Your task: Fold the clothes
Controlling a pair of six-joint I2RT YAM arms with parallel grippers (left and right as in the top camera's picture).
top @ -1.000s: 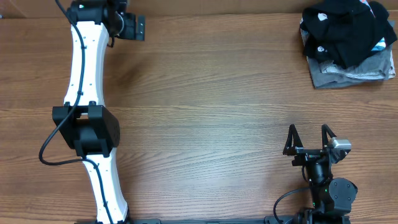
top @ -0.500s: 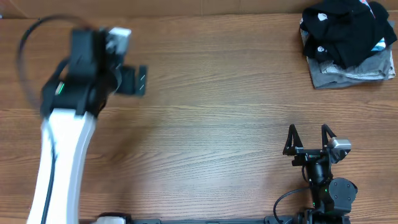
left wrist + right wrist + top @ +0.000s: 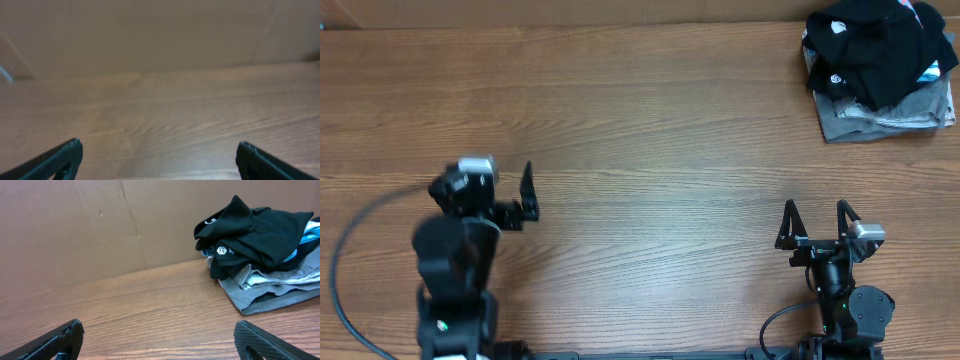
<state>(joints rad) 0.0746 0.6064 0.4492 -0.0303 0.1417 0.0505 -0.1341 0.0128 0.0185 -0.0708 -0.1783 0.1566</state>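
The clothes, a crumpled black garment [image 3: 873, 45] with small white print, lie on top of a pile at the table's far right corner. They also show in the right wrist view [image 3: 255, 230]. My left gripper [image 3: 505, 190] is open and empty over bare wood at the front left; its wrist view [image 3: 159, 150] shows only table and a cardboard wall. My right gripper [image 3: 815, 212] is open and empty at the front right, well short of the pile, with bare wood between its fingers [image 3: 157, 327].
Under the black garment lie a grey folded garment [image 3: 885, 115] and a bit of light blue fabric [image 3: 932, 70], also in the right wrist view as grey [image 3: 270, 292] and blue [image 3: 310, 230]. A brown cardboard wall [image 3: 100, 225] runs along the table's far edge.
My left arm has drawn back from the far left of the table to the front left, its gripper still open. The right arm and the pile have not moved.
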